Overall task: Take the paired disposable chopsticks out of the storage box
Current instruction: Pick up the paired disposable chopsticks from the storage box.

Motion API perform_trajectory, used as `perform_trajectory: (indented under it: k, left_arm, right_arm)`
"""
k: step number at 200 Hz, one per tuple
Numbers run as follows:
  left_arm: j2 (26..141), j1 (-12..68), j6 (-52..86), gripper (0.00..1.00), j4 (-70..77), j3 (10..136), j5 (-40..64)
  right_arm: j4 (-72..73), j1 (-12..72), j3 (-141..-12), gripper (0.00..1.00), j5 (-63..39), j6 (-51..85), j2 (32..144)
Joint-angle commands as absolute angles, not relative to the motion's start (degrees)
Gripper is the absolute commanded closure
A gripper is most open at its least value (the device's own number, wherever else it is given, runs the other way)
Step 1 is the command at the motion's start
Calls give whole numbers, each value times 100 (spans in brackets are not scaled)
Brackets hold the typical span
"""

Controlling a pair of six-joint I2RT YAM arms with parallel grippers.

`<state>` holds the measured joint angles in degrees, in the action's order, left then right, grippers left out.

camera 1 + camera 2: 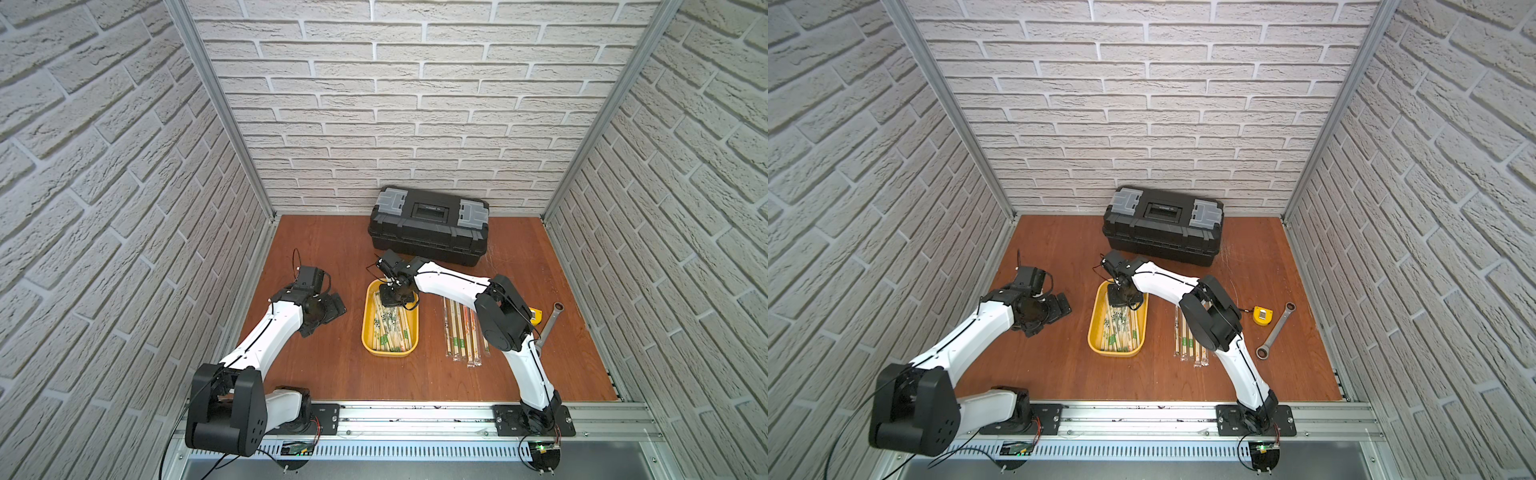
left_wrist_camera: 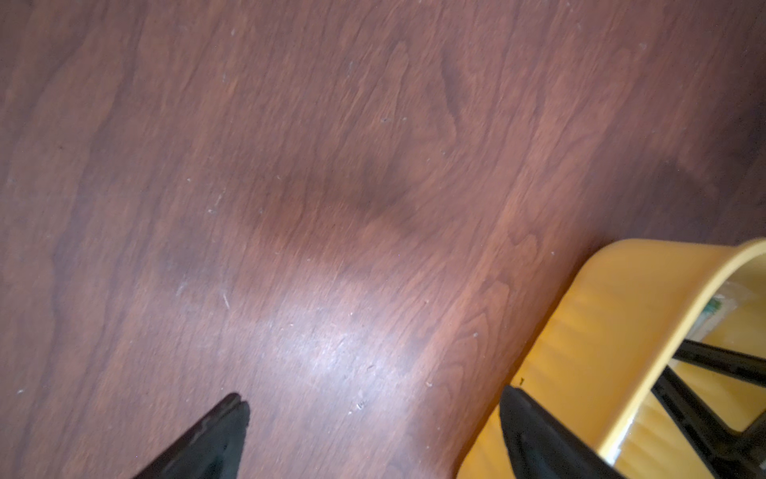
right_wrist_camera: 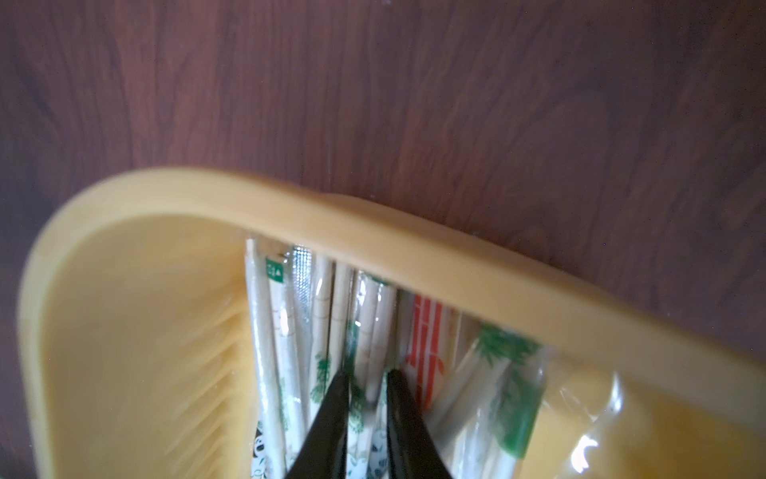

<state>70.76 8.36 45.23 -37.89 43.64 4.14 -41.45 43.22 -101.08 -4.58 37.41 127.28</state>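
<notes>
You have one storage box [image 1: 365,328] on the bench [image 1: 332,370], between the two arms. The paired disposable chopsticks [image 1: 388,328] lie in it lengthwise as a loose overlapping pile. The sleeves overlap too much for a firm count. Green, orange and black-and-white prints show among them.

Your right gripper [image 3: 367,377] reaches down into the far end of the box. Its jaws stand narrow and pinch one green-printed pair from the pile.

Your left gripper [image 2: 375,396] hangs over bare bench just beside the box's outer wall. Its jaws are spread wide and hold nothing.

A row of sleeved pairs [image 1: 459,336] lies on the bench to the right of the box, parallel to it. Your right arm covers part of the row, so the number there cannot be told.

One black toolbox [image 1: 428,232] stands shut at the back wall. One yellow tape measure [image 1: 1262,315] and one wrench [image 1: 1275,330] lie at the right.
</notes>
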Motion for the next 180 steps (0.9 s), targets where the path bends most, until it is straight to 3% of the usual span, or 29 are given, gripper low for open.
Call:
perform_trajectory:
  k: [1,39,180]
  left_arm:
    - [7049,807,4579,2,-3703,4353,441]
    - [7061,803,4575,2,-3706,4380,449]
    - [7066,949,4631,2,-3755,4529,484]
  right_arm:
    - [-4188,4306,-10195,87,-431,3677,12812]
    - [-4172,4299,-10153,93,-481,3682,12602]
    - [-3651,4137,-9586,94,-805,4078,10983]
